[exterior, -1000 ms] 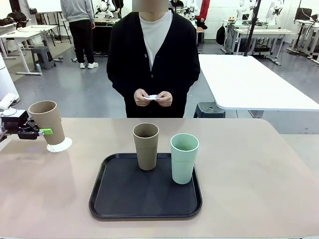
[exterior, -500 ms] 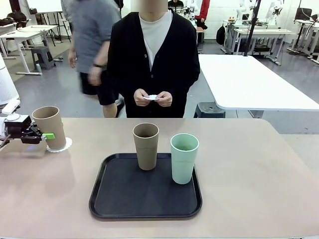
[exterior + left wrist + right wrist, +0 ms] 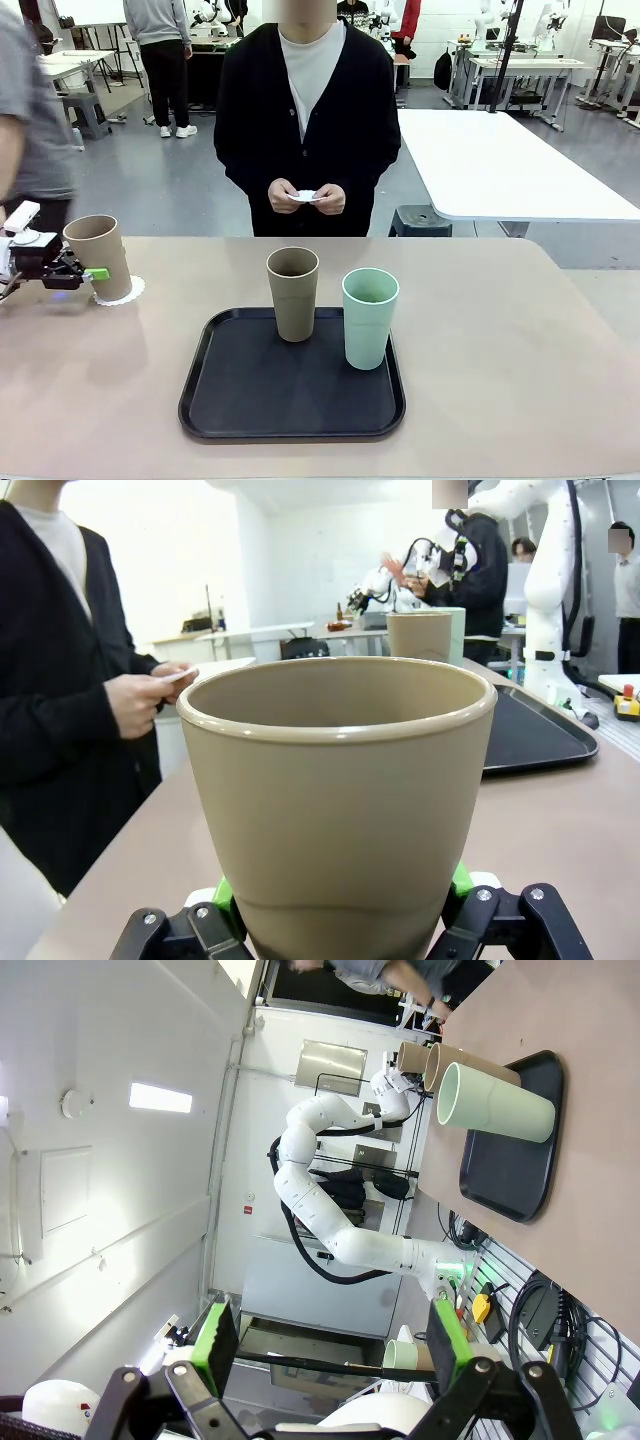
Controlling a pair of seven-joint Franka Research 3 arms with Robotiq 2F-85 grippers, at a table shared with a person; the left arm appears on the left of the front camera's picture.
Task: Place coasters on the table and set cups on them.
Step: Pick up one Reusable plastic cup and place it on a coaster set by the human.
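Observation:
A tan cup (image 3: pixel 98 255) stands upright on a white scalloped coaster (image 3: pixel 127 293) at the far left of the table (image 3: pixel 500 340). My left gripper (image 3: pixel 88 272) is shut on this cup low down, its green pads pressed to both sides (image 3: pixel 340 895). A second tan cup (image 3: pixel 293 293) and a mint green cup (image 3: pixel 369 317) stand on the black tray (image 3: pixel 290 425). The person across the table holds another white coaster (image 3: pixel 306 196) in both hands. My right gripper (image 3: pixel 330 1335) is open and holds nothing, well away from the mint green cup (image 3: pixel 495 1105).
The black tray sits in the middle of the table near my side. A white table (image 3: pixel 520 160) stands behind at the right. A passer-by (image 3: pixel 30 140) is at the left edge.
The tan cup in my left gripper has come down from a tilt above the coaster to stand upright on it. A passer-by has crossed to the left.

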